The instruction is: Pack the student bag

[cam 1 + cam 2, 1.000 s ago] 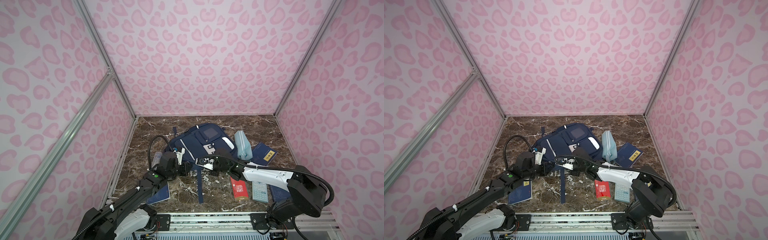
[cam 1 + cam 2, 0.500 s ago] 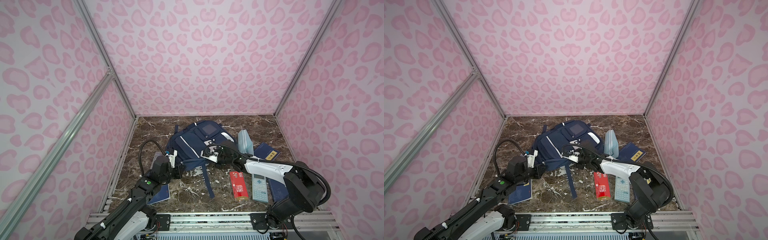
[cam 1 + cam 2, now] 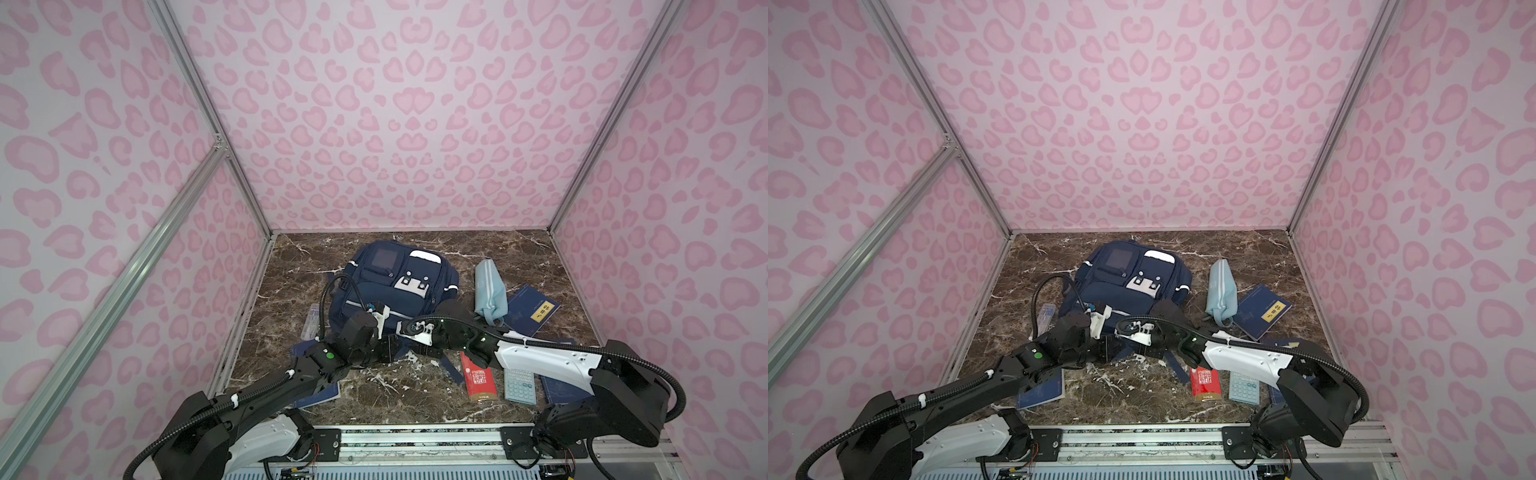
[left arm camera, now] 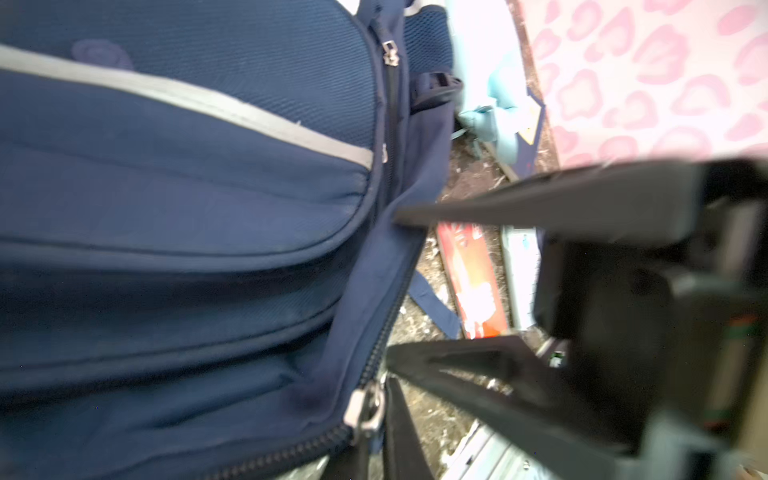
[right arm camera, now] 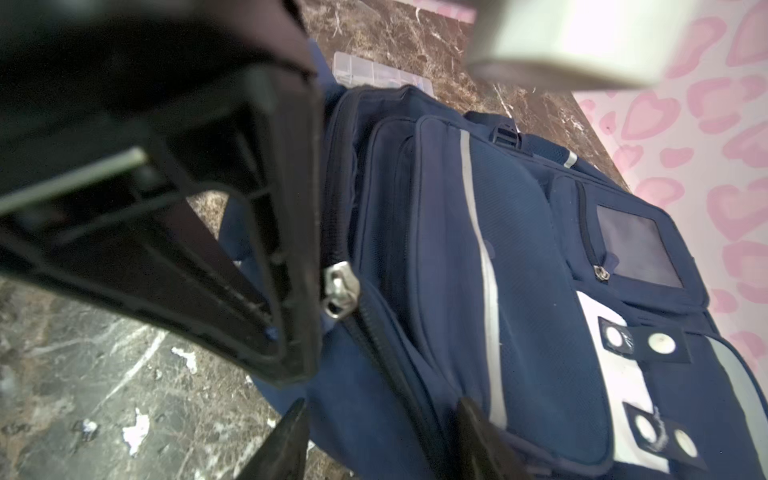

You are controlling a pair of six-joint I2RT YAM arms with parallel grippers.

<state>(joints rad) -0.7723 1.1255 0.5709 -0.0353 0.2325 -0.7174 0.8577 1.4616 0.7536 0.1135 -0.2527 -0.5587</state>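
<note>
Barely started, I'd say. The student bag [image 3: 399, 286] lies flat toward the back of the bench [image 3: 374, 390], and the stuff to pack sits outside it: pencil pouch [image 3: 490, 291], navy book [image 3: 532, 309], red booklet [image 3: 480, 378], calculator [image 3: 519, 384]. Left gripper [image 5: 299, 345] is pinched together right beside the zipper pull [image 5: 338, 293]; can't tell if it's got fabric. Right gripper [image 4: 390, 286] has its jaws apart over the bag's near edge. Opening it up and all the loading are left.
</note>
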